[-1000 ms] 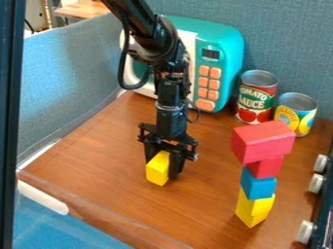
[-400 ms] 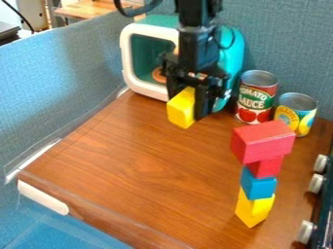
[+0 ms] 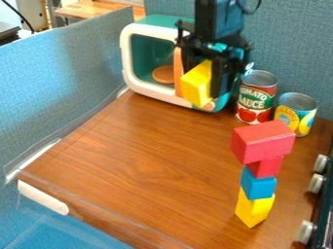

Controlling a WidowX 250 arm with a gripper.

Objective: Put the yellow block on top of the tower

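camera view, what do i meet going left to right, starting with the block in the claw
Yellow block in the claw → block tower → white knobs at the right edge

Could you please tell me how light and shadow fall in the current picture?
In the camera view, a pale bright patch lies on the blue fabric panel at the left; a soft sheen shows on the wooden surface, with a faint shadow seemingly at the foot of the tower; the gripper looks dark beside the brightly lit yellow block.
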